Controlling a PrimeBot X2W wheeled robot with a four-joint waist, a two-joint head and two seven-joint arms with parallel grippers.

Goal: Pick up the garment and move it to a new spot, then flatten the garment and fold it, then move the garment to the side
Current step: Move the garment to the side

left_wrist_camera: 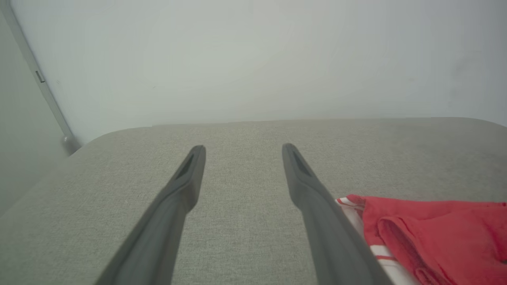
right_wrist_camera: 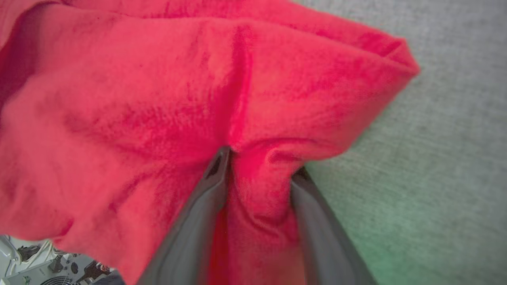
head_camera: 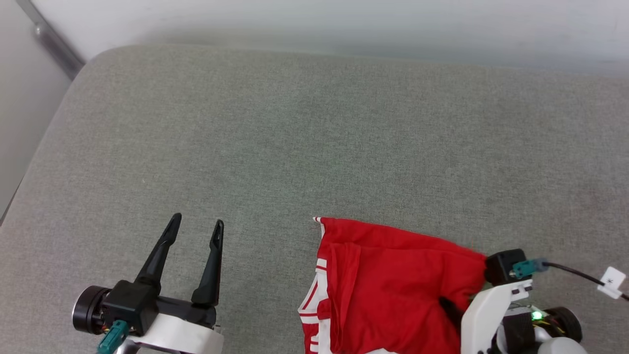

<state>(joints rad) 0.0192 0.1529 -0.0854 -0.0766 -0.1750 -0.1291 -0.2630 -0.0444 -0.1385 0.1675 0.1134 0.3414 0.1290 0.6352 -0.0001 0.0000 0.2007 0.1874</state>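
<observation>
Risk: slippage of the fold is judged likely if a lift is begun before the right gripper [right_wrist_camera: 259,164] is closed fully, since only a narrow pinch near one edge is taken.
Risk: the folded bulk could be dragged, and its layers shifted or undone; cloth lying against the right wrist housing could also be caught there.
Right gripper: placed at the near right edge, fingers set partway closed with a fold of red cloth bunched between them; whether the fold is firmly clamped cannot be told.
Garment [head_camera: 388,285]: folded in layers at the near right of the cushion [head_camera: 295,137], tented up where it is met by the right gripper, white striped trim turned leftward; its near part is cut off by the head view's bottom edge.
Left gripper [head_camera: 197,220]: held at the near left, fingers spread wide, nothing held; the garment is seen to its right, apart from both fingers.
Cushion: grey fabric, extended well beyond the garment to a rounded far edge.
Wall [head_camera: 344,24]: pale, behind the cushion.
</observation>
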